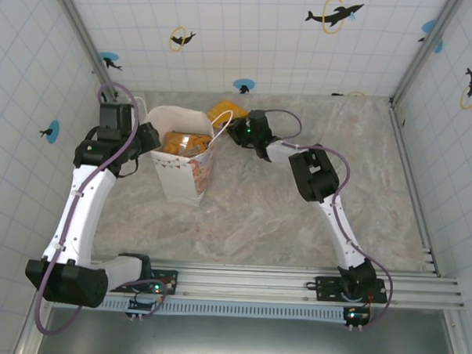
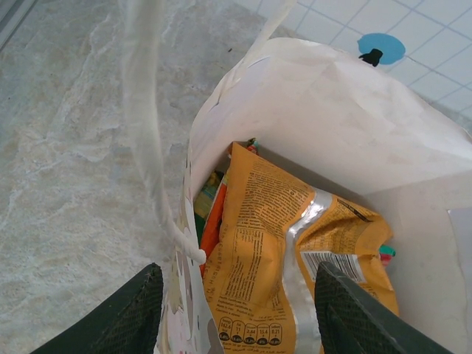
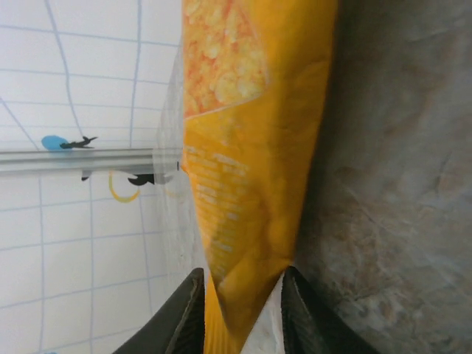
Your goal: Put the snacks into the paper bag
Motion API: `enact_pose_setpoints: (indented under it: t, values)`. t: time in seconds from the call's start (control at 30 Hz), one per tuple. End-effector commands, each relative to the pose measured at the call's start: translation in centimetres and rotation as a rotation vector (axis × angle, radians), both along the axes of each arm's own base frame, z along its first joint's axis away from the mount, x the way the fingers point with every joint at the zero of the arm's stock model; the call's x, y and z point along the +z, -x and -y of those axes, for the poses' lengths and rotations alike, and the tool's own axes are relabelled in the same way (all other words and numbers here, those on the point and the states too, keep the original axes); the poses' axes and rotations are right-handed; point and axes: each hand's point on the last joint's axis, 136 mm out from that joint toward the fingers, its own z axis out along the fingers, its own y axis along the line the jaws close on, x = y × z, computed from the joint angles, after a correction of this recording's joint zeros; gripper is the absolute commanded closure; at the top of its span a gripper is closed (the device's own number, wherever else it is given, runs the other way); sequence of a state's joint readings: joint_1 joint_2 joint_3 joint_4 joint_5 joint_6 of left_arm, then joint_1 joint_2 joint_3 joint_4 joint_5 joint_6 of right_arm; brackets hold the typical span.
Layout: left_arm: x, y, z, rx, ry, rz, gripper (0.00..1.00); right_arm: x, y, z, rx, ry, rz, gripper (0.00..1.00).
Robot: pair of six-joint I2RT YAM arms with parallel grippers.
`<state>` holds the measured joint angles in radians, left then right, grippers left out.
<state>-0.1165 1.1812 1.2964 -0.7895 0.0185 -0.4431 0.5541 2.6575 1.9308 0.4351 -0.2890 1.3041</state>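
The right gripper (image 3: 242, 274) has its jaws closing on an orange-yellow packet (image 3: 251, 147), just by the far corner of the paper bag (image 1: 185, 175). The left gripper (image 2: 237, 271) is part open astride the bag's wall, seemingly without touching it. A second orange packet (image 2: 273, 243) lies inside the bag on top of others.

Orange packet (image 2: 280, 251) in upright bag (image 1: 181, 181); second packet (image 1: 225, 112) behind.
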Motion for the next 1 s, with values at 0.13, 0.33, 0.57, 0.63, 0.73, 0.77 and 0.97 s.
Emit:
enact_pose_setpoints:
  t: [0.13,0.33,0.57,0.63,0.73,0.77,0.97]
  values:
    - [0.6,-0.5,-0.3,0.001,-0.013,0.021,0.44,-0.9,-0.4,0.8,-0.008,0.071,0.019,0.98]
    - [0.5,-0.4,-0.3,-0.002,-0.013,0.020,0.45,2.3,1.7,2.0,0.032,0.116,0.075,1.00]
    - [0.8,-0.2,-0.2,-0.014,-0.018,0.034,0.45,5.4,6.1,6.0,0.045,0.205,0.126,1.00]
    - [0.7,-0.2,-0.1,-0.020,-0.018,0.031,0.45,5.7,6.2,6.8,0.044,0.252,0.134,0.90]
    - [0.7,-0.2,0.0,-0.029,-0.013,0.029,0.45,5.7,5.4,7.6,0.045,0.300,0.147,0.75]
    - [0.8,-0.2,0.0,-0.028,-0.013,0.031,0.45,5.7,4.7,7.7,0.047,0.303,0.149,0.72]
    - [0.9,-0.3,0.1,-0.035,-0.016,0.037,0.45,4.3,0.4,7.8,0.065,0.297,0.140,0.57]
